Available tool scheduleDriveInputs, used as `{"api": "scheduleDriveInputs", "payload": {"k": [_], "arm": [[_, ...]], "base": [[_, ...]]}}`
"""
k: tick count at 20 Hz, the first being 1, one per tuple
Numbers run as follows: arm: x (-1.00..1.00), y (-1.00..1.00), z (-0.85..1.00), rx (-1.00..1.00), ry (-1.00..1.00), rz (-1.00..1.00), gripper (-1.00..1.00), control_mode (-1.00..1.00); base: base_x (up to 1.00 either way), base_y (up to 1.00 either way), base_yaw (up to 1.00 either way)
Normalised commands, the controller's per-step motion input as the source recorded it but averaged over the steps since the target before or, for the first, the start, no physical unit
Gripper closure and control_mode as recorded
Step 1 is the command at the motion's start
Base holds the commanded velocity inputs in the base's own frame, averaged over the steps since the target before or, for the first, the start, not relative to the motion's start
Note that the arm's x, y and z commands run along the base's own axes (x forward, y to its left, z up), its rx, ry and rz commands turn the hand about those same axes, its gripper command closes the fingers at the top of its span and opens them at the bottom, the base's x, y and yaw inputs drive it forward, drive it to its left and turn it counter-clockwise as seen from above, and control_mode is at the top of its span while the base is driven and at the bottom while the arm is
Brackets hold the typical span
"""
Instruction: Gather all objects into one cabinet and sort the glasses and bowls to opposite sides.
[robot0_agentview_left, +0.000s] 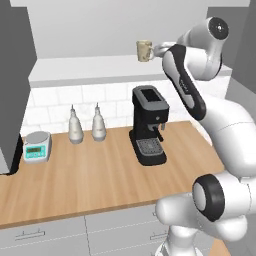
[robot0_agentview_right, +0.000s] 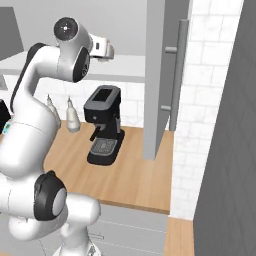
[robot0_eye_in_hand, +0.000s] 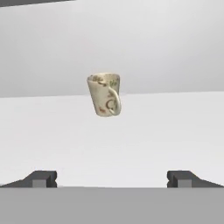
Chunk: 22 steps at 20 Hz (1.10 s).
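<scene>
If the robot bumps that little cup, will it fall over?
Probably. The cream mug stands upright on the white shelf, and its base is narrower than its rim. Its side handle could catch a finger. The open gripper isn't touching it.

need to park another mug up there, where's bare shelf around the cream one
The long white shelf board is bare to the left of the cream handled mug, up to the dark grey side panel. It is crowded to the mug's right, where the open hand and arm reach in.
</scene>
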Motion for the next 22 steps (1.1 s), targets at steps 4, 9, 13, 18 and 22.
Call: {"api": "scheduleDriveInputs", "payload": {"k": [4, 9, 13, 18, 22], "arm": [[0.13, 0.00, 0.27, 0.00, 0.00, 0.00, -1.00, -1.00], [0.00, 0.00, 0.00, 0.00, 0.00, 0.00, -1.00, -1.00], [0.04, 0.00, 0.00, 0.00, 0.01, 0.00, -1.00, -1.00], [0.33, 0.00, 0.07, 0.00, 0.07, 0.00, -1.00, -1.00], [0.53, 0.00, 0.22, 0.00, 0.10, 0.00, -1.00, -1.00]], "base": [[0.00, 0.00, 0.00], [0.00, 0.00, 0.00], [0.00, 0.00, 0.00], [0.00, 0.00, 0.00], [0.00, 0.00, 0.00]]}}
